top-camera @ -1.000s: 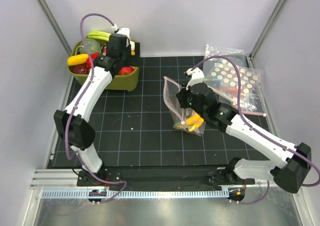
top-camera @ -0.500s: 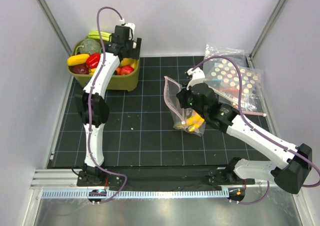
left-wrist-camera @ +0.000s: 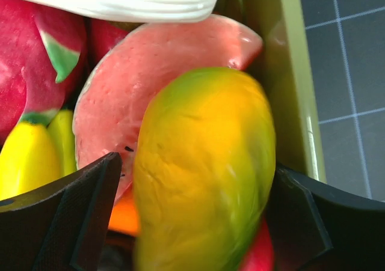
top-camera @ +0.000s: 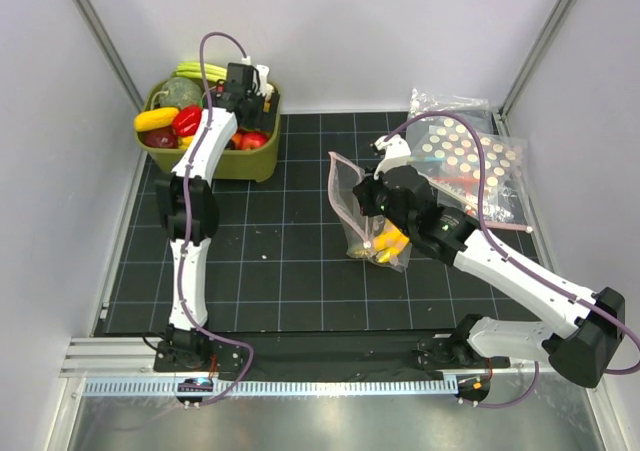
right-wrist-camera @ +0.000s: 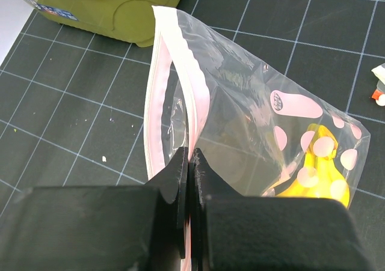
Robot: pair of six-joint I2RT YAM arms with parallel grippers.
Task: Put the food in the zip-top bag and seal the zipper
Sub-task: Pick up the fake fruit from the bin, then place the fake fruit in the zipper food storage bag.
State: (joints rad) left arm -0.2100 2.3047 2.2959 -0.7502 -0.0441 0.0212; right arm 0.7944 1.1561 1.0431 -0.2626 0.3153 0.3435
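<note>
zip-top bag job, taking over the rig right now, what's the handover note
left claw: open, down in the green bin, fingers either side of the orange-yellow fruit.
right claw: shut on the zip-top bag at its mouth edge, mouth held open.
done: banana bunch in the bag.
to do: orange-yellow fruit and red fruit from bin into bag, then seal the zipper.

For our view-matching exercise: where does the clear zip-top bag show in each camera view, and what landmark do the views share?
Top external: the zip-top bag lies right of centre on the black mat.
Left wrist: not in it.
Right wrist: it fills the middle, mouth towards the left.
Shared landmark: the green bin, upper left in top external and right wrist, right side in left wrist.
</note>
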